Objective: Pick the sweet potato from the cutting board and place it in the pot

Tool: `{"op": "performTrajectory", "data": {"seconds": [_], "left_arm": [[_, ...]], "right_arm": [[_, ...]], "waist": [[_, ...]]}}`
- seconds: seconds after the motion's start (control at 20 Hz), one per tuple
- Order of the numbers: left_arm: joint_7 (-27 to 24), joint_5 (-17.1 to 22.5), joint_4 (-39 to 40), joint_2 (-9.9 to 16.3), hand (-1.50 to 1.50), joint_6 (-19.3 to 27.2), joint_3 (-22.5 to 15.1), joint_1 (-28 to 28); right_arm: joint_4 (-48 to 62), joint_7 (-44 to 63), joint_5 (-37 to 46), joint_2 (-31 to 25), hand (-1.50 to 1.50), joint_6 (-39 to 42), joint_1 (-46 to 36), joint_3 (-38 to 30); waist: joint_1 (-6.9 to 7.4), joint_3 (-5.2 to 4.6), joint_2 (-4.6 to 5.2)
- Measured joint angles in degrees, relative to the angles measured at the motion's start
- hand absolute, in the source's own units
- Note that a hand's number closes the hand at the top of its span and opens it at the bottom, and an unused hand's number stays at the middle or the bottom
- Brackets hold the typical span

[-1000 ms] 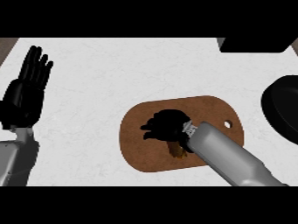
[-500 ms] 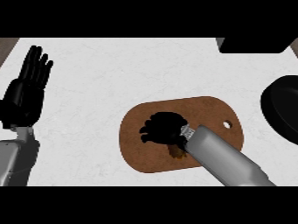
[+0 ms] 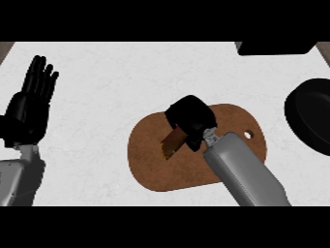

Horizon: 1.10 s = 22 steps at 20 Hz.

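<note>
At the left side of the head view, the left hand (image 3: 29, 109) is being held up with its palm showing; its fingers (image 3: 40, 77) are straight and close together, pointing upward, and nothing is being touched or held by them. Under it, the grey left forearm (image 3: 10, 181) is coming in from the lower edge.

The white marbled surface (image 3: 117, 87) is carrying a brown cutting board (image 3: 153, 160) near the middle. Over this board the sweet potato (image 3: 173, 141) is being seen as a brown-orange piece, mostly hidden by the right hand (image 3: 190, 120). Its long axis is running obliquely, from lower left to upper right, with the visible end pointing down to the left and the upper end hidden under the hand. Whether it is resting on the board or raised from it cannot be told.

The right hand's fingers are being curled round the upper part of the sweet potato, and the grey right forearm (image 3: 247, 174) is lying across the right part of the board.

Farther right, the black pot (image 3: 323, 116) is standing on the surface, well apart from the board; its inside is looking only dark, and no contents can be made out. At the upper right edge a black box (image 3: 276, 47) is being partly shown.
</note>
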Motion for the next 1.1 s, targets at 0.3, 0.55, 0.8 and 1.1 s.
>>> {"op": "performTrajectory", "data": {"seconds": [0.3,0.55,0.8,1.1], "left_arm": [[0.55,0.11,-0.15,0.06,0.00,-0.43,-0.33,-0.56],[1.00,0.02,-0.16,-0.12,0.00,-0.40,-0.54,-0.98],[0.33,0.09,0.12,0.01,0.00,-0.63,0.07,-0.39],[0.30,0.10,0.43,0.06,0.00,-0.83,0.63,-0.56]], "right_arm": [[-5.26,24.04,-1.07,1.52,1.50,-12.07,-1.77,-6.77],[-10.34,43.07,4.61,1.85,1.50,-17.18,-7.10,-7.95],[-17.24,54.38,13.73,1.41,1.50,-17.68,-9.25,-7.46],[-29.44,56.44,17.66,-3.08,1.50,-14.15,-5.90,-11.40]], "waist": [[1.37,-0.06,-0.13],[1.53,-0.16,-0.16],[1.04,-0.18,-0.05],[0.64,-0.16,0.11]]}}
